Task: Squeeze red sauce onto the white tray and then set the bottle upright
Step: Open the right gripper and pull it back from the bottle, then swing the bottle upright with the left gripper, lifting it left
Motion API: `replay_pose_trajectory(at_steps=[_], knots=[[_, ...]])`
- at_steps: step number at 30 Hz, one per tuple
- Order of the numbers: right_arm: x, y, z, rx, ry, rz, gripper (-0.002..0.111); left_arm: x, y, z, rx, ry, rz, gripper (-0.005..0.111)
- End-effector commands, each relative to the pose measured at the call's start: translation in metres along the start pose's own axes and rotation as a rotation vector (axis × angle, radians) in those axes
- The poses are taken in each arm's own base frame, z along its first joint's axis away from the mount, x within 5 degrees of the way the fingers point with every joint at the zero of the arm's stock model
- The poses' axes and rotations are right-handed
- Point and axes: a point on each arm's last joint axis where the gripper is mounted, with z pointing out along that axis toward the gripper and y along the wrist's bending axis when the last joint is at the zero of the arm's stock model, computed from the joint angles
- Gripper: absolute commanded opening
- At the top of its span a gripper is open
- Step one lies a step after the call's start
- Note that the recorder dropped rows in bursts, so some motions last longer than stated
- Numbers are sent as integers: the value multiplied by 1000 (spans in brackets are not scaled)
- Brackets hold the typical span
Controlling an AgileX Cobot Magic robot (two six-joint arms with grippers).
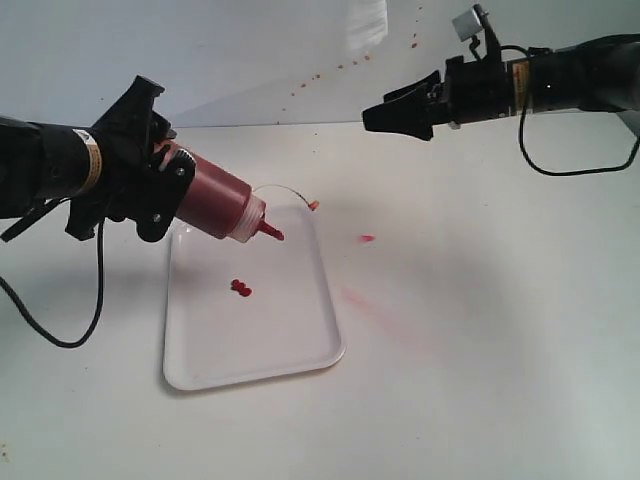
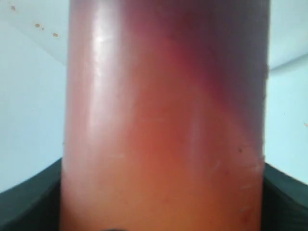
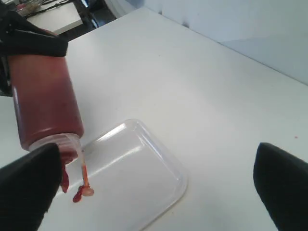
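Note:
My left gripper (image 1: 158, 175) is shut on the bottle (image 1: 215, 198), which is tilted with its red nozzle (image 1: 270, 232) pointing down over the white tray (image 1: 300, 350). A few small blobs of red sauce (image 1: 240, 288) lie on the tray below the nozzle. In the left wrist view the bottle (image 2: 163, 125) fills the picture between the dark fingers (image 2: 24, 207). My right gripper (image 1: 378, 117) hangs open in the air beyond the tray's far right corner, holding nothing. Its view shows the bottle (image 3: 45, 101), the tray's rim (image 3: 180, 175) and the right gripper (image 3: 159, 183) with its fingers wide apart.
The bottle's cap dangles on a thin strap (image 1: 314, 205) over the tray's far edge. A pink spot (image 1: 366, 238) and a faded pink smear (image 1: 375, 308) mark the white table right of the tray. Small reddish specks (image 1: 330, 70) dot the back wall.

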Motion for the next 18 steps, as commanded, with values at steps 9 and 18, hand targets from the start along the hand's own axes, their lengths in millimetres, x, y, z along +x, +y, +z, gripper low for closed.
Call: replay_pose_trajectory(at_steps=[9, 18], knots=[[-5, -6, -21, 30, -31, 12, 105, 31, -7, -1, -23, -91, -371, 0], [-5, -6, -21, 30, -31, 12, 105, 49, -4, -4, -124, -233, -640, 0]])
